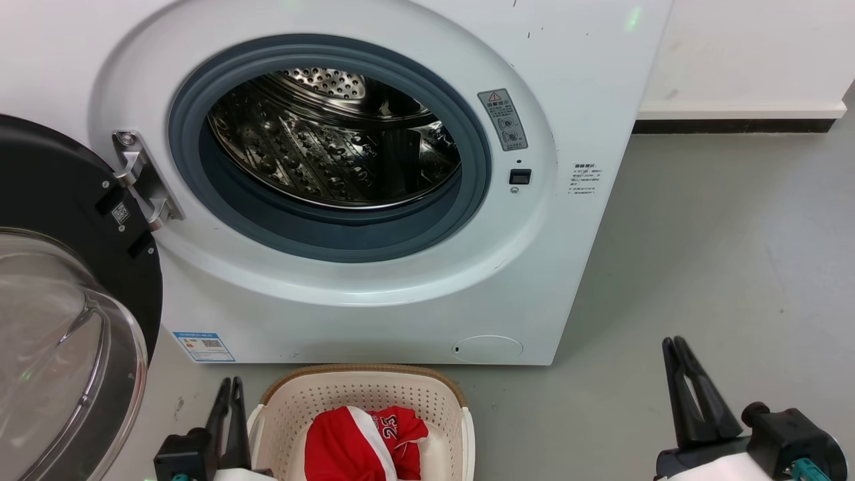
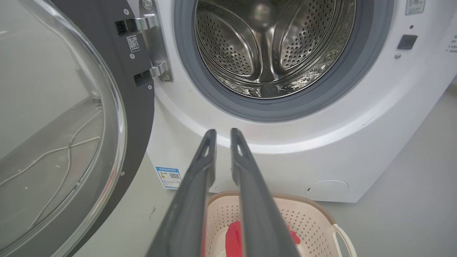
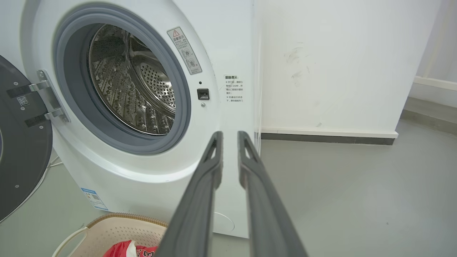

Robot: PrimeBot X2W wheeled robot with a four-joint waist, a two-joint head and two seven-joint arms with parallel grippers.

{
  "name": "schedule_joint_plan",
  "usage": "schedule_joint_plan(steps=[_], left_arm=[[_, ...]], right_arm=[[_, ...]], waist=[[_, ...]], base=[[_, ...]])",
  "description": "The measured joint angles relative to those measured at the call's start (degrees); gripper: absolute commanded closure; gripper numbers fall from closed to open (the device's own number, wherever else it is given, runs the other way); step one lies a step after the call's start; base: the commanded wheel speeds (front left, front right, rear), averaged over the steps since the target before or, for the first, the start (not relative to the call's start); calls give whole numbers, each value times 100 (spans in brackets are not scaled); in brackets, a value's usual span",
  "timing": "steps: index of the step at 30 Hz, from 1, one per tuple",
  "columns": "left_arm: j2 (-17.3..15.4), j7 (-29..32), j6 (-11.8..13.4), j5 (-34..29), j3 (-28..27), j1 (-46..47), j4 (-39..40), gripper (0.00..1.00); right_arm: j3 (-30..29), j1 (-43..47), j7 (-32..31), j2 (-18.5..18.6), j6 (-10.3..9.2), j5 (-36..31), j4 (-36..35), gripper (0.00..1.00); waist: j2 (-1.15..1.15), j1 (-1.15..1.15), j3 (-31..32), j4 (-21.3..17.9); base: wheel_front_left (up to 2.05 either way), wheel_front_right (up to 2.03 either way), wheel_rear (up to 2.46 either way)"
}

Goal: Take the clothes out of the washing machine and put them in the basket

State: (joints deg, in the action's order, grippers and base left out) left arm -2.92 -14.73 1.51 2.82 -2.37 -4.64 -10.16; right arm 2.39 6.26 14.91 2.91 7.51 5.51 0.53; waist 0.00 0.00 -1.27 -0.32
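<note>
My left gripper [image 1: 231, 382] and right gripper [image 1: 673, 341] sit low, each pair of long dark fingers drawn nearly together on nothing. Just beside my left one, the cream perforated basket [image 1: 361, 369], brown-rimmed, holds the crumpled red clothes [image 1: 347, 441], white panel showing. Behind it stands the smooth white washing machine [image 1: 401, 321], its grey rubber ring [image 1: 334, 237] circling a dimpled steel drum [image 1: 320, 153]. Its domed glass door [image 1: 67, 347] hangs open at my left.

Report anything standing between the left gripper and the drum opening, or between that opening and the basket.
Nothing visible does. The door is swung aside to the left, the washing machine opening is free, and the basket sits on the floor below it, beside the left gripper. The red clothes already lie in the basket.
</note>
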Motion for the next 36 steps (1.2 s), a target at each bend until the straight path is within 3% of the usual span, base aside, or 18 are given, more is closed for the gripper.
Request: schedule_joint_plan(steps=[3,19,36], left_arm=[[8,70,-3,115,-12,-15,-140,100],[8,495,-187,1946,-88,127,-198,100],[8,864,-353,3576,-157,315,-233,100]], right_arm=[[7,12,-30,0,0,104,113,100],[-16,-134,-349,79,0,2027,364,100],[-99,-377,-668,143,-1,3657,577,100]], waist=[[0,0,1,0],[0,0,15,4],[0,0,30,9]], base=[[0,0,0],[0,0,0],[0,0,0]])
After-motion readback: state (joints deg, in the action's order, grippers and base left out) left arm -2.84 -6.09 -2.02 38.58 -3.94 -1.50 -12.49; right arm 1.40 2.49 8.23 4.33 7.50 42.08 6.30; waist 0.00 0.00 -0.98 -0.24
